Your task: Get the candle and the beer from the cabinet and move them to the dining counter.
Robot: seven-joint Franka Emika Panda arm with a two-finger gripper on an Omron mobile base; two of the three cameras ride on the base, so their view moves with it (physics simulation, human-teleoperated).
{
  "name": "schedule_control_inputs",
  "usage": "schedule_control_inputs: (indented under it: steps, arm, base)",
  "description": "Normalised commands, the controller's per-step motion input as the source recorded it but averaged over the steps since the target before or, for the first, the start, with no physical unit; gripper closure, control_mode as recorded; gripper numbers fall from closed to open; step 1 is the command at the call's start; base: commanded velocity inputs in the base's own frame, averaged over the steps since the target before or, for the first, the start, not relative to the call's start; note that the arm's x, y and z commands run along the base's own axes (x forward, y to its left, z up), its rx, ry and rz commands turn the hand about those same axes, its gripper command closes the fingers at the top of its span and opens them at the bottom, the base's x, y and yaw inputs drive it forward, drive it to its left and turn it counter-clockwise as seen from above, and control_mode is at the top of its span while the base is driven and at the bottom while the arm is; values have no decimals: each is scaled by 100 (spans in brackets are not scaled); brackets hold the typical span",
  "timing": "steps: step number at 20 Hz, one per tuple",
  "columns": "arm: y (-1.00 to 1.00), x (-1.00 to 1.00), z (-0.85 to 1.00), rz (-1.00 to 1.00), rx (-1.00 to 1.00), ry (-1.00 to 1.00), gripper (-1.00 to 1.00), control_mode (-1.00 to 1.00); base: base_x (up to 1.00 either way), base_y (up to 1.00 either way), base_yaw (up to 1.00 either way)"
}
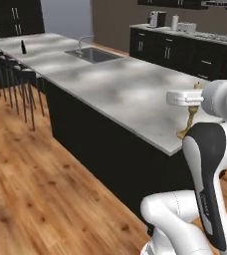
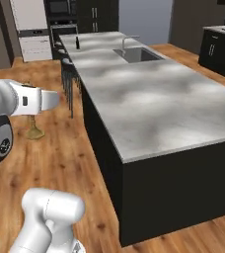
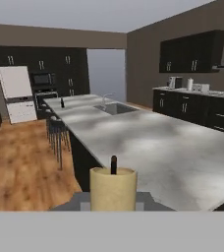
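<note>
While hand view shows candle (image 3: 113, 189) wick — base views, flared foot

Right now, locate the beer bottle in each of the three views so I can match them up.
Left base view: the beer stands upright at the upper left, on the far end of the dining counter.
Right base view: top centre-left, on that same far end.
Hand view: left of centre, small, on the far end.
Shared landmark: the inset sink, nearer the camera than the bottle in all three.
</note>
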Motion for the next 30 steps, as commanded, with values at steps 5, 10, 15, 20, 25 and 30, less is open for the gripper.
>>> schedule_control_inputs:
  steps: [5, 10, 15, 20, 25, 30]
  arm:
    - [0, 0, 0, 0, 0, 0, 100, 100]
    - [0, 0, 0, 0, 0, 0, 100, 100]
    - [0, 0, 0, 0, 0, 0, 100, 100]
    - [0, 0, 0, 0, 0, 0, 100, 100]
    - [0, 0, 0, 0, 0, 0, 100, 100]
    - [0, 0, 0, 0, 0, 0, 100, 100]
  base:
    - [44, 82, -39]
    - [21, 82, -47]
    - [-1, 73, -40]
    - [0, 91, -42]
    - [0, 100, -34]
    - [2, 100, -6]
